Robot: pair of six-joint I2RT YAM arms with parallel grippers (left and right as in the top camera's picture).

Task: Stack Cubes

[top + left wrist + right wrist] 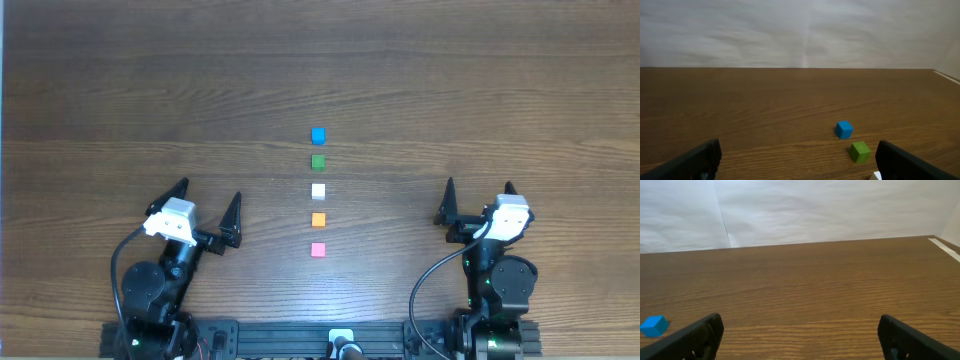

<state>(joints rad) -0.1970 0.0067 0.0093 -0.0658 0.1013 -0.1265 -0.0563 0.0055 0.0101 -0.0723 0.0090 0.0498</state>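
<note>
1. Nearest the bases, the left claw (210,190) is held released. Its two fingers are spread wide and pointed away from the bases, angled slightly toward the right, and nothing is gripped between them.
2. The right claw (478,184) is likewise released. Its fingers are spread wide and pointed away from the bases, and nothing is held.
3. Between the two arms, five cubes are laid in one straight row on the worktop (120,90). The row's long axis is run from near to far, directly away from the bases. The cubes are kept apart by small gaps, so none is touching another and none is stacked.
4. The pink cube (318,249) is placed at the near end of the row, about level with the arms' wrists.
5. The orange cube (319,219) is set just beyond it.
6. The white cube (318,191) is found in the middle of the row, about level with the fingertips of both claws.
7. The green cube (318,162) is set next, beyond the fingertips.
8. The blue cube (318,135) is placed at the far end of the row.
9. From above, each cube's sides are seen squared to the row's axis.
10. Beyond the row, the wood-grained worktop is carried on to a pale wall (800,30).
</note>
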